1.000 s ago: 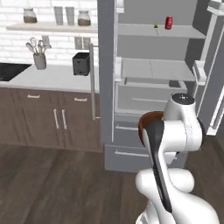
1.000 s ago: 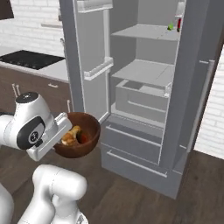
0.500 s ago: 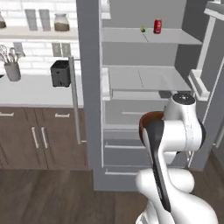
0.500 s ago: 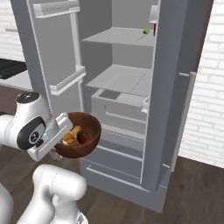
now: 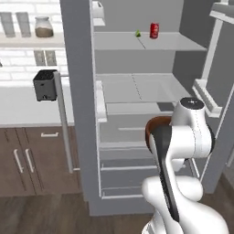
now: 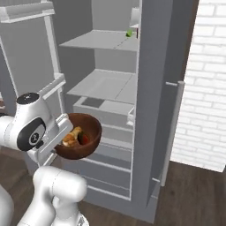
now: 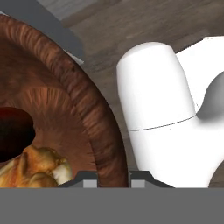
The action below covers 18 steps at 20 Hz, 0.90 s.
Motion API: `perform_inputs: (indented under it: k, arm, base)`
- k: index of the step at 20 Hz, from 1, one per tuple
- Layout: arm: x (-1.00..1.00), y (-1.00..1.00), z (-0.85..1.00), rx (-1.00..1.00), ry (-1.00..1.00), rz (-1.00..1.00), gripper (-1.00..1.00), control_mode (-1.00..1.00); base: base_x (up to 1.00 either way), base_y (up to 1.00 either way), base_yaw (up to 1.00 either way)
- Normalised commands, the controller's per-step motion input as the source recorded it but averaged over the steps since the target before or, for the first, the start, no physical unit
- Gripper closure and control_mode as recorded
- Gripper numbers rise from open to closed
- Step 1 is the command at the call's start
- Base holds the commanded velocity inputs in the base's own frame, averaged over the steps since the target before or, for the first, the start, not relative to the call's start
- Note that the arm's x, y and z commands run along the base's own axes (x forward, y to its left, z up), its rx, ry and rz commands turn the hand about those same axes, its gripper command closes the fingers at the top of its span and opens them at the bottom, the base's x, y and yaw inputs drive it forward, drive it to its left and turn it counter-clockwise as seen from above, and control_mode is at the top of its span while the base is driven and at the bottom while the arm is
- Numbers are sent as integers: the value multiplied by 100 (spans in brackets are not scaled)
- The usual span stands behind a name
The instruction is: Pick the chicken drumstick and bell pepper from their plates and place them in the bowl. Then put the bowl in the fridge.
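**Bowl held at the open fridge, both foods inside**

Grey kitchen, dark plank floor: the fridge (image 5: pixel 137 91) stands open ahead, its pale shelves bare but for a red can (image 5: pixel 154 30) and a small green item (image 5: pixel 137 33) on the upper shelf. To its left runs a counter (image 5: pixel 27 109) with a dark toaster (image 5: pixel 45 85) above brown cabinets (image 5: pixel 27 160).

Before the lower shelves the arm carries the bowl (image 6: pixel 79 137), a deep reddish-brown wooden one, mouth up and roughly level. The tool (image 7: pixel 113 178) pinches its rim, one tip inside the wall and one outside, as the hand view shows. In the left base view the bowl (image 5: pixel 153 128) is a brown edge behind the arm.

Inside lies the chicken drumstick (image 6: pixel 70 137), golden and lumpy, its long axis running from the bowl's near wall toward the middle. Just beside it, apparently touching, sits the bell pepper (image 6: pixel 84 138), glossy red; which way its stem points is hard to tell.

Between bowl and shelf fronts there is open air, and the middle shelf above is wide and unobstructed.
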Motion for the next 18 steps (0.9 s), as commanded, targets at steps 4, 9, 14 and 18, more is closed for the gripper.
perform_inputs:
  k: [4, 9, 14, 18]
  arm:
    - [0, 0, 0, 0, 0, 0, 100, 100]
    - [0, 0, 0, 0, 0, 0, 100, 100]
    - [0, 0, 0, 0, 0, 0, 100, 100]
    - [0, 0, 0, 0, 0, 0, 100, 100]
  base:
    - [83, 2, -4]
    - [85, 0, 0]
    - [19, 2, 0]
    - [6, 0, 0]
